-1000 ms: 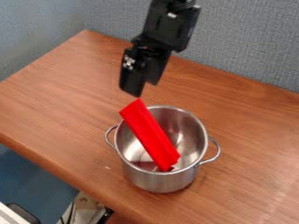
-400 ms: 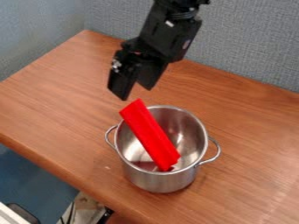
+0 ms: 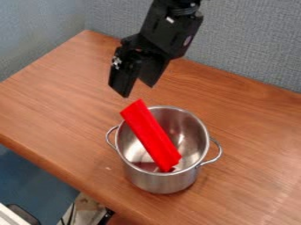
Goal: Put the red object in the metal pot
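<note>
The red object (image 3: 150, 134) is a long flat bar standing slanted inside the metal pot (image 3: 188, 171); its lower end rests inside and its upper end pokes out over the left rim. My black gripper (image 3: 125, 85) hangs above and to the left of the pot, a short way off the bar's top end. Its jaws are open and nothing is between them.
The pot stands near the front edge of a brown wooden table (image 3: 59, 97). Past that edge the floor shows, with some clutter (image 3: 83, 214) lying on it. A grey wall lies behind the table.
The gripper has moved up and to the left, away from the bar's upper end. The red bar and the pot have stayed where they were.
</note>
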Action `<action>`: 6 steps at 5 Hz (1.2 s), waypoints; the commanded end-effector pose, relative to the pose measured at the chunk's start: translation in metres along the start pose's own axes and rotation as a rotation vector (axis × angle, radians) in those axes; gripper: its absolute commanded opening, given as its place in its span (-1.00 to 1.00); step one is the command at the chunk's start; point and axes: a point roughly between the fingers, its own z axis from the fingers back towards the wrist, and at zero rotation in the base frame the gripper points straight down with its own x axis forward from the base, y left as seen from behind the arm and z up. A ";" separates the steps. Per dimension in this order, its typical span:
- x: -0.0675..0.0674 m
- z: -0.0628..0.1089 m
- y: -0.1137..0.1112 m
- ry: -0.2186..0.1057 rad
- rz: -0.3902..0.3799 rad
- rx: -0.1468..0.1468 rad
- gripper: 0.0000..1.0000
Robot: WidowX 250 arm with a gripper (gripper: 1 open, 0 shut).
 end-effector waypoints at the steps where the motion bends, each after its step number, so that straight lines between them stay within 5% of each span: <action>1: -0.009 0.010 0.010 -0.030 0.047 0.036 1.00; 2: 0.003 0.024 0.013 -0.032 0.137 0.002 1.00; 3: 0.014 0.035 0.009 -0.025 0.159 0.001 1.00; 5: 0.022 0.020 -0.002 -0.043 0.056 -0.062 1.00; 6: 0.007 0.005 -0.005 -0.035 0.023 -0.030 1.00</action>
